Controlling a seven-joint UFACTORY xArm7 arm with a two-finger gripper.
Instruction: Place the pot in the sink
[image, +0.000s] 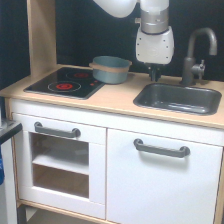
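Toy kitchen unit seen from the front in the exterior view, with a pale wooden tabletop (115, 102) carried on white cabinet fronts. The pot (110, 69), grey-blue with a tan rim band, is seen standing upright on the tabletop at the back, right at the rear right corner of the black stovetop (65, 83), whose red rings are visible. The sink (177, 97), a dark grey basin with rounded corners, is set into the tabletop toward the exterior view's right, and the pot is well outside it, toward the exterior view's left. A dark grey faucet (197, 52) is mounted behind the sink, its spout curved over toward the basin. The white arm is shown descending from above, and the gripper (153, 74) is positioned between the pot and the faucet, above the rear left edge of the sink and beside the pot without touching it. The jaws are small, dark and blurred; how far they are parted cannot be told, and nothing is seen held in them. Two grey handles (161, 148) are fitted on the cabinet doors below.
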